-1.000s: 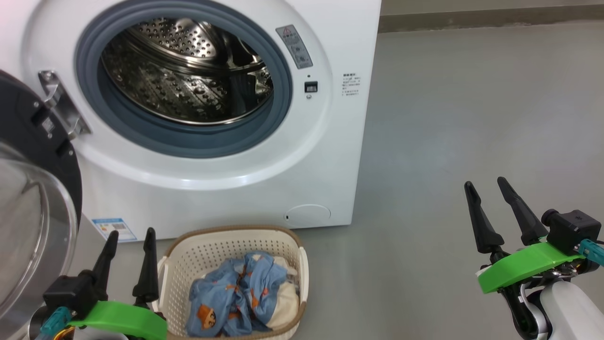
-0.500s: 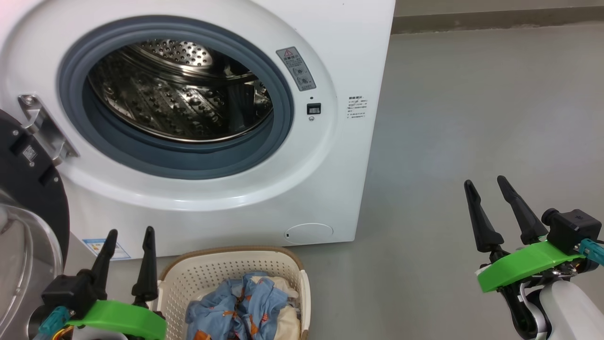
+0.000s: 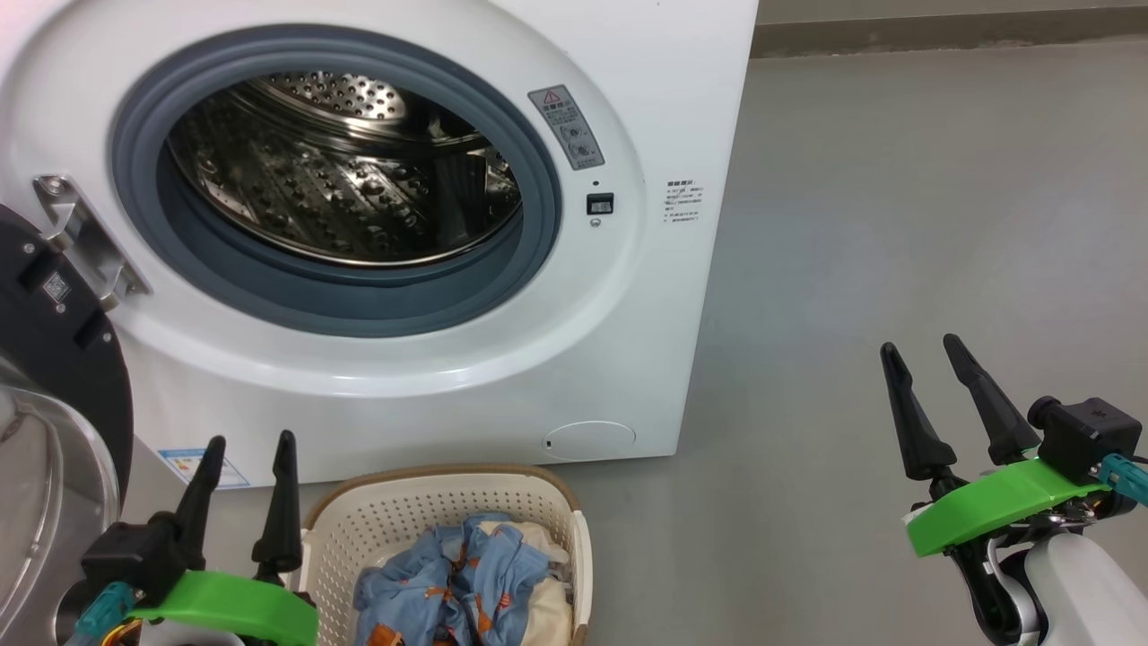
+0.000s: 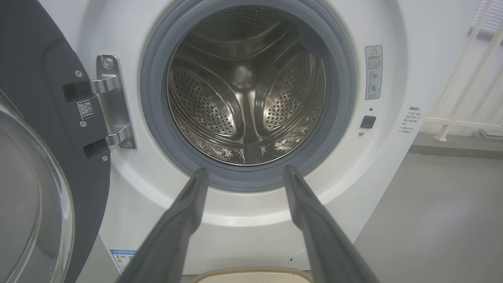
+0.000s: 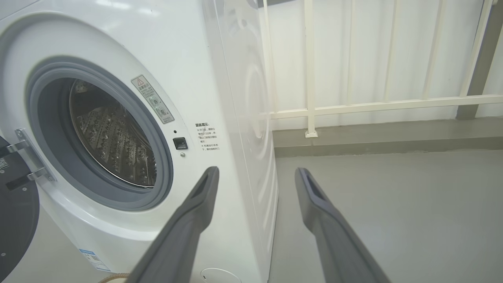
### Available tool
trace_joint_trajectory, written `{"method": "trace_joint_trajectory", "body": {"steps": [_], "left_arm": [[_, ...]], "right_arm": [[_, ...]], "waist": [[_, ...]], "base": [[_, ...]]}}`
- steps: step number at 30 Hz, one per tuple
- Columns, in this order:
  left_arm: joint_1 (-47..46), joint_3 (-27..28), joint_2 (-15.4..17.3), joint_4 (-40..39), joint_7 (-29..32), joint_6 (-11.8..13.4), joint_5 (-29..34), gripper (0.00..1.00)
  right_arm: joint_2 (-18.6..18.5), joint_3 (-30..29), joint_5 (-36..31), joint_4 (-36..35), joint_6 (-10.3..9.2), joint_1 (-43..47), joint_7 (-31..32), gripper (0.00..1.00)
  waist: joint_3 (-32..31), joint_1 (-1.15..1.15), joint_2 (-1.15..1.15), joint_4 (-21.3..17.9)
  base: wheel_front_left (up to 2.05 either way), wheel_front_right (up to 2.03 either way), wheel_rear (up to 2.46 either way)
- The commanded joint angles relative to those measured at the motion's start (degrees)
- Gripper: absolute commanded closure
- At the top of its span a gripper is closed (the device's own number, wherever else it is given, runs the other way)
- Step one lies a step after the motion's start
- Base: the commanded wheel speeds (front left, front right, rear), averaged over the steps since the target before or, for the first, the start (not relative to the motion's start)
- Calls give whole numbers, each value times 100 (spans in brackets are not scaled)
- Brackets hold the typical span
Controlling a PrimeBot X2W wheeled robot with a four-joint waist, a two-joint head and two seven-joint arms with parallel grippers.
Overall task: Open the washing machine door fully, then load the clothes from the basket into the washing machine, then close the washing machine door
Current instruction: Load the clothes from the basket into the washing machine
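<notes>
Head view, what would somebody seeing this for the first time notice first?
The washing machine dominates the upper left, its door swung open at the far left and the shiny perforated drum empty inside. Below it on the grey floor sits the basket with the blue printed clothes. The left tool and right tool stand open at the lower corners, holding nothing.
</notes>
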Motion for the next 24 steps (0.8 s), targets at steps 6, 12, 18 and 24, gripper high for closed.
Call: {"method": "trace_joint_trajectory", "body": {"steps": [6,12,18,24], "left_arm": [[-186,189,156,-167,-59,7,-39,0],[-192,177,167,-174,-60,15,-38,0],[-199,157,180,-193,-60,36,-41,0],[-253,140,199,-138,-50,39,-55,0]], "right_arm": [[-106,112,-21,-140,32,-64,-70,0],[-105,137,-23,-141,32,-67,-70,0],[-119,161,-11,-135,32,-96,-70,0],[-107,170,-13,-139,32,-138,-70,0]], "waist": [[19,0,0,5],[43,0,0,-3],[100,0,0,-35],[227,0,0,-92]], "base": [[0,0,0],[0,0,0],[0,0,0],[0,0,0]]}}
